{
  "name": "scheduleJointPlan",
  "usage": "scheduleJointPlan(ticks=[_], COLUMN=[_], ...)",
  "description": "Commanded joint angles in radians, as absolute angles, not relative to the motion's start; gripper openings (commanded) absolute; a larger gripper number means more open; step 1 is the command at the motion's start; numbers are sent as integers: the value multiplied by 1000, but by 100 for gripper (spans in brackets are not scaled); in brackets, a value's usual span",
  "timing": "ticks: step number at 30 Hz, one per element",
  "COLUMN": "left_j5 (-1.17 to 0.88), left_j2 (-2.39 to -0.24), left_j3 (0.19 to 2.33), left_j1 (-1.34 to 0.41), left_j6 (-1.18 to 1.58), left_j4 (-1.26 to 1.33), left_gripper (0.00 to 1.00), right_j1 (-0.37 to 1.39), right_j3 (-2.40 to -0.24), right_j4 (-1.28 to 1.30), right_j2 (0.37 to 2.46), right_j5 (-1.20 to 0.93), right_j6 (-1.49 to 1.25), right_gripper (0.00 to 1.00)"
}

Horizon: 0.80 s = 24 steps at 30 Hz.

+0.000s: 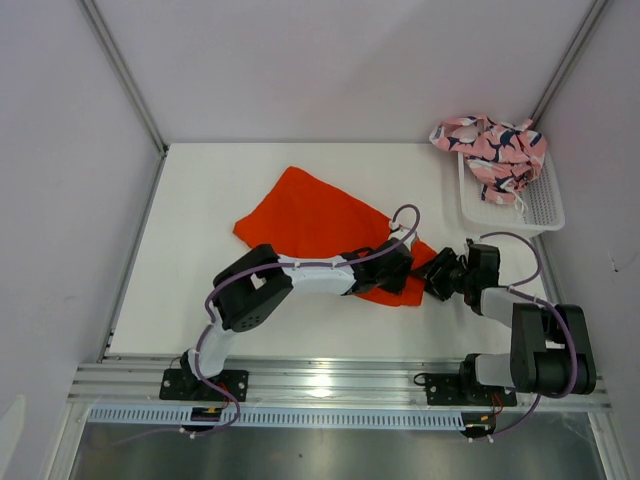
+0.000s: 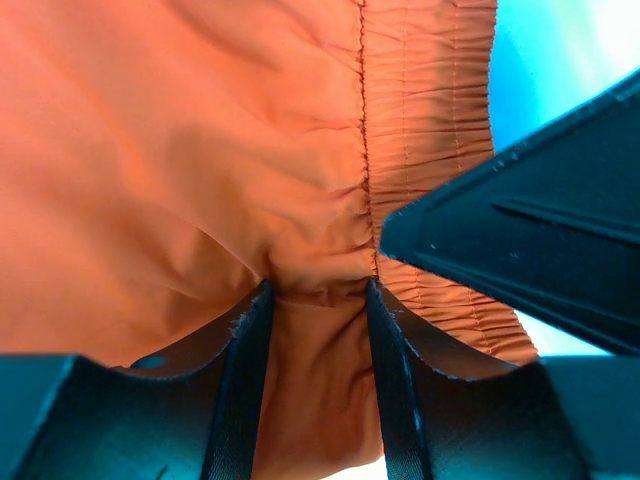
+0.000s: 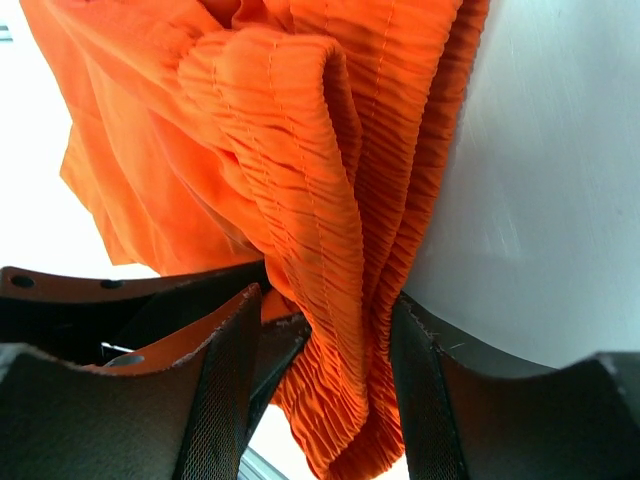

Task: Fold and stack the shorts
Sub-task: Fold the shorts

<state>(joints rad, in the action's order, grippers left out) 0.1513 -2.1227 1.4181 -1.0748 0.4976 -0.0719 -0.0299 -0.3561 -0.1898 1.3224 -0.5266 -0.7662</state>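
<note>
The orange shorts (image 1: 320,225) lie spread on the white table, their elastic waistband end bunched at the near right. My left gripper (image 1: 403,268) is part open over a fold of orange cloth (image 2: 200,150) beside the waistband seam; the cloth fills the gap between its fingers (image 2: 318,290). My right gripper (image 1: 432,276) meets it from the right and is part open around the gathered waistband (image 3: 300,150), which hangs doubled between its fingers (image 3: 325,300). The pink printed shorts (image 1: 490,150) lie heaped over the far end of the white basket (image 1: 545,205).
The basket stands at the back right corner against the wall. Enclosure walls ring the table on three sides. The two wrists nearly touch; a dark finger of the right gripper (image 2: 520,230) crosses the left wrist view.
</note>
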Motion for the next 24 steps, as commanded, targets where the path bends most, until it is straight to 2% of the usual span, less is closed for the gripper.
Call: scheduleJointPlan(ticks=[1, 8, 10, 17, 24], left_j5=[61, 22, 23, 23, -35], left_j2=[-2143, -2141, -2140, -2088, -1855], left_j3=[1381, 1365, 1365, 1333, 1221], left_j1=[-1088, -1081, -1081, -1072, -967], left_j6=[523, 535, 535, 543, 554], left_j4=[-71, -46, -48, -51, -81], left_gripper=[46, 46, 46, 46, 50], right_j1=[-25, -23, -23, -23, -3], right_j3=[-406, -452, -465, -551, -768], right_j4=[-233, -274, -281, -163, 192], right_j2=[1345, 1416, 1448, 1482, 1477], right_j5=[-525, -517, -522, -474, -338], right_j6=[-770, -762, -762, -677, -476], right_gripper=[55, 54, 50, 10, 2])
